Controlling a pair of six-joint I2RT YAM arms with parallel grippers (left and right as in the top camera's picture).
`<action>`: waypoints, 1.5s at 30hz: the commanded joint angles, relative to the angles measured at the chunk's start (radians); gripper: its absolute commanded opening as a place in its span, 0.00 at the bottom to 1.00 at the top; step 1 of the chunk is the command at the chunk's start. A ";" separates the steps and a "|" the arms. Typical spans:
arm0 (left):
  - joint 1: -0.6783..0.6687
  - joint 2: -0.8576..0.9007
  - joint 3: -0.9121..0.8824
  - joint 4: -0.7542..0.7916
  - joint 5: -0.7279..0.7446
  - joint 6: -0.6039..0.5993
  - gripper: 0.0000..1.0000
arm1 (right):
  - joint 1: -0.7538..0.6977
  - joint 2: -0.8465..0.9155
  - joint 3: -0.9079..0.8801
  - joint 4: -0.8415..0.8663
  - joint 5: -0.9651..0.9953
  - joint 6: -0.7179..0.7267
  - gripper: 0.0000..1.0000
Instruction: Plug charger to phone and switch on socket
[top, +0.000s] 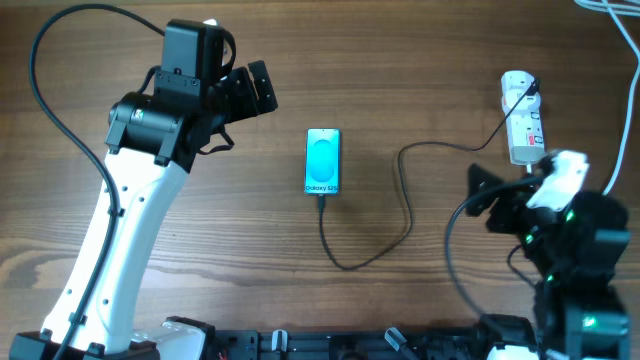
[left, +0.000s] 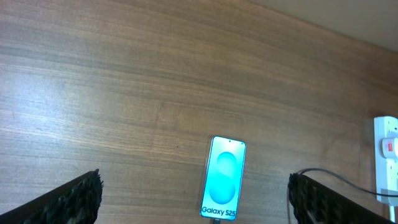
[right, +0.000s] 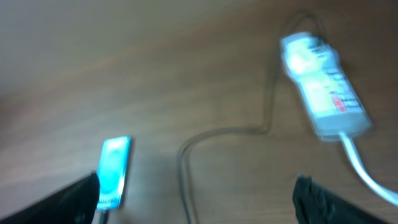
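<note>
The phone lies flat mid-table, cyan screen up, "Galaxy" text at its near end. The black charger cable meets the phone's near end, loops across the table and runs up to the white socket strip at the far right. The phone also shows in the left wrist view and the right wrist view; the socket shows there too. My left gripper is open and empty, above the table left of the phone. My right gripper is open and empty, just near of the socket.
The socket's white lead runs off the far right edge. Dark equipment lines the table's near edge. Bare wood lies between the phone and my left arm.
</note>
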 joint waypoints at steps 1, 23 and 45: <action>0.005 -0.006 -0.003 0.003 -0.013 -0.005 1.00 | 0.030 -0.130 -0.153 0.177 -0.071 -0.057 1.00; 0.005 -0.006 -0.003 0.003 -0.013 -0.005 1.00 | 0.030 -0.581 -0.584 0.635 -0.036 -0.145 1.00; 0.005 -0.006 -0.003 0.003 -0.013 -0.005 1.00 | 0.030 -0.581 -0.702 0.624 0.061 -0.233 1.00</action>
